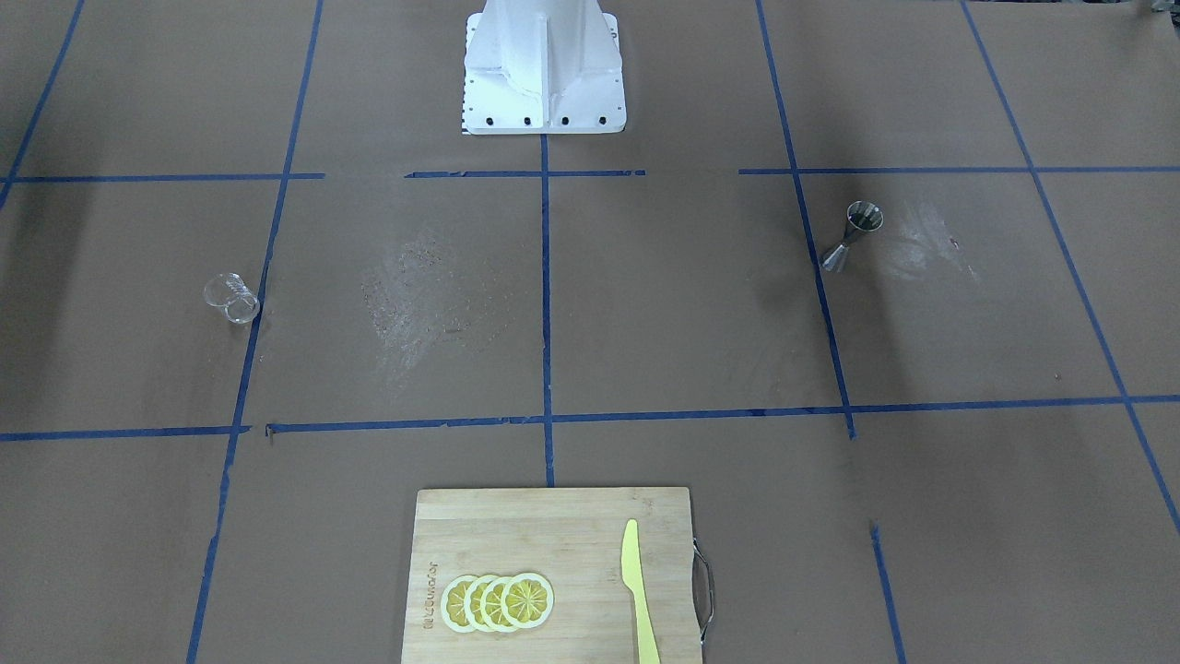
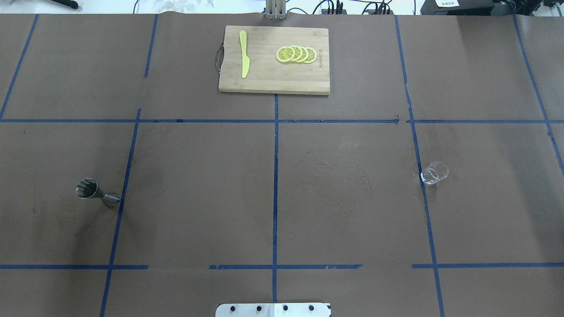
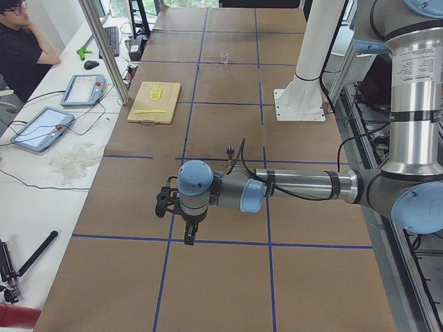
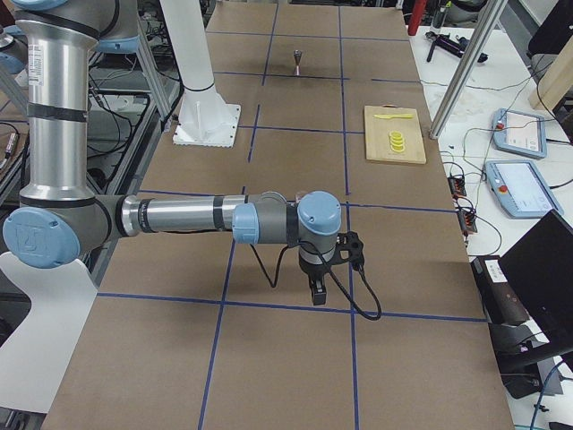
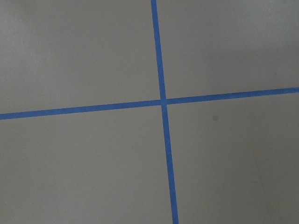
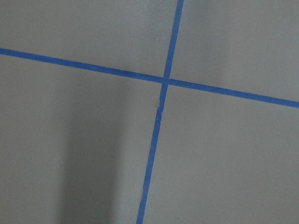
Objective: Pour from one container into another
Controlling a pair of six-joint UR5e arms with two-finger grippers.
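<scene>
- Table (image 2: 198, 176), covered in brown paper and gridded with blue tape (image 5: 161, 100), fills every view; its ends, where both grippers hang, are cut off in the overhead and front-facing views.
- Left arm (image 3: 297, 185) reaches out level over the robot's left end of the table, with the left gripper (image 3: 187, 236) pointing down above a tape crossing. It shows only in a side view, so whether its jaws are apart or closed cannot be told.
- Right arm (image 4: 179, 215) mirrors it at the opposite end, with the right gripper (image 4: 318, 294) also pointing down near a tape line; its jaw state cannot be told either.
- Both wrist cameras show only bare paper and crossed tape, no fingers.
- White robot base (image 1: 544, 74) stands between the two arms.
- Person (image 3: 21, 41) sits at a side bench, partly cut off by the frame edge.
- Wooden cutting board (image 2: 264, 79) lies at the table's far edge from the base, well apart from both sets of jaws, carrying lemon slices (image 2: 296, 54) and a yellow knife (image 2: 244, 59).
- Steel jigger (image 2: 98, 193) stands upright just past the left jaws toward the table's middle, partly hidden behind the left arm in the left side view.
- Clear glass cup (image 2: 434, 172) stands upright on the robot's right half, beside a tape line, far from the left jaws; its contents are hard to make out.
</scene>
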